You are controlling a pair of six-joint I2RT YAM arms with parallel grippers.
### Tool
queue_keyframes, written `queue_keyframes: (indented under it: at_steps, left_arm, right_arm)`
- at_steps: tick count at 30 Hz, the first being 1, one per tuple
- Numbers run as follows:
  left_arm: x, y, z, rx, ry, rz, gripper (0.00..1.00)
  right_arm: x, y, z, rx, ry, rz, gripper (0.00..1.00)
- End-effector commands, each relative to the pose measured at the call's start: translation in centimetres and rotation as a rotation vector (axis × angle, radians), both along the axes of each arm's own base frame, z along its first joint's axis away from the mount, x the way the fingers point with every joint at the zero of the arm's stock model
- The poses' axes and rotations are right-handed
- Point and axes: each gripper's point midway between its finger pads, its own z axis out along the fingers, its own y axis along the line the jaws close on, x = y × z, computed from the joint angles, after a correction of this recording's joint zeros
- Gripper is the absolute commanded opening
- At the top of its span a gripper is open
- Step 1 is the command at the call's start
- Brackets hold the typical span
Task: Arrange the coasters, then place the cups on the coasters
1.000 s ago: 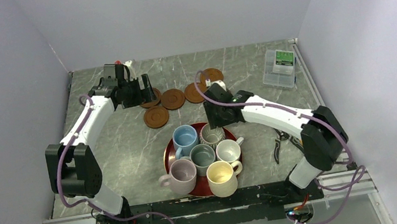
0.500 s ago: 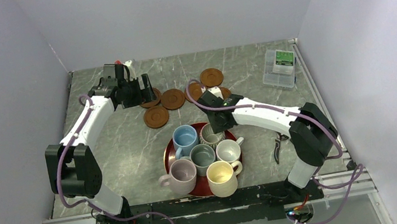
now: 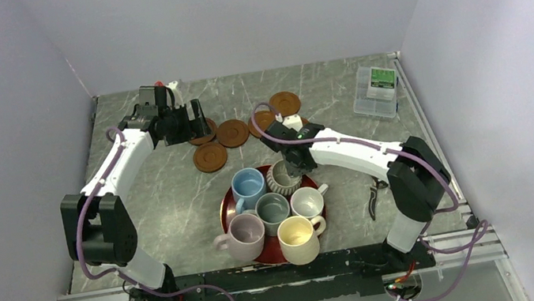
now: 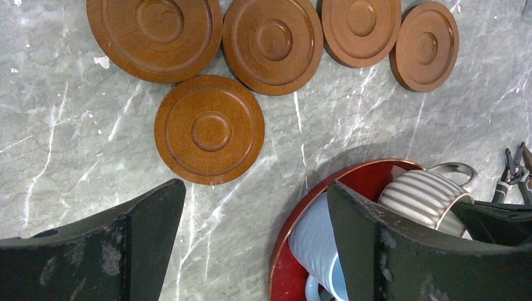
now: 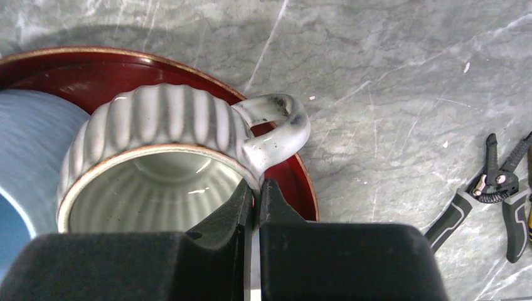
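Six cups stand on a red tray [image 3: 226, 208]: light blue [image 3: 248, 187], ribbed grey-white [image 3: 282, 179], grey-green [image 3: 273, 209], white [image 3: 307, 203], lilac [image 3: 246, 235] and cream-yellow [image 3: 299, 239]. My right gripper [image 5: 257, 188] is shut on the ribbed cup [image 5: 157, 125], pinching its rim beside the handle; the cup leans tilted. Several brown coasters lie behind the tray, among them one [image 3: 210, 157] nearest it and one [image 3: 285, 103] furthest back. My left gripper [image 4: 254, 194] hangs open over the marble, just short of the nearest coaster [image 4: 210, 128].
A clear plastic box [image 3: 376, 91] sits at the back right corner. Pliers [image 3: 375, 192] lie right of the tray. Grey walls close in the left, back and right sides. The right arm reaches over the rightmost coasters.
My right gripper shut on the ribbed cup's rim; the cup now leans. The left arm has stayed put.
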Motion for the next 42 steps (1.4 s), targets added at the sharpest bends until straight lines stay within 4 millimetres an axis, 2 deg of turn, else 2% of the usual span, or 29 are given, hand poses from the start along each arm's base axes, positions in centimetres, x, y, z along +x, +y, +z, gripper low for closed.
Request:
queue_keyframes:
  at_steps: [1,14,17,19,24,29,35,42]
  left_arm:
    - [0.3,-0.5,3.0,-0.033,-0.081,-0.015,0.90]
    - [0.4,0.5,4.1,0.009,-0.130,0.018,0.89]
    - [0.6,1.7,4.2,0.056,-0.154,0.060,0.90]
    - [0.5,2.0,4.7,0.064,-0.161,0.070,0.90]
    - [0.3,2.3,5.9,0.047,-0.204,0.082,0.90]
    - [0.3,2.5,6.3,0.046,-0.211,0.090,0.90]
    - [0.3,2.6,6.4,0.037,-0.211,0.093,0.90]
    - [0.3,2.3,6.3,0.015,-0.201,0.083,0.90]
  right_arm:
    - [2.1,0.6,3.3,0.036,-0.093,-0.090,0.00]
    - [3.9,-0.6,8.6,-0.064,-0.146,-0.209,0.00]
    - [5.2,-0.3,9.8,-0.057,-0.161,-0.238,0.00]
    - [6.8,0.3,11.1,-0.034,-0.184,-0.242,0.00]
    - [10.3,0.6,12.3,-0.033,-0.181,-0.281,0.00]
    - [13.4,0.6,12.2,0.001,-0.168,-0.307,0.00]
    - [15.8,0.2,11.0,0.061,-0.162,-0.351,0.00]
    - [18.0,2.1,9.3,0.130,-0.157,-0.343,0.00]
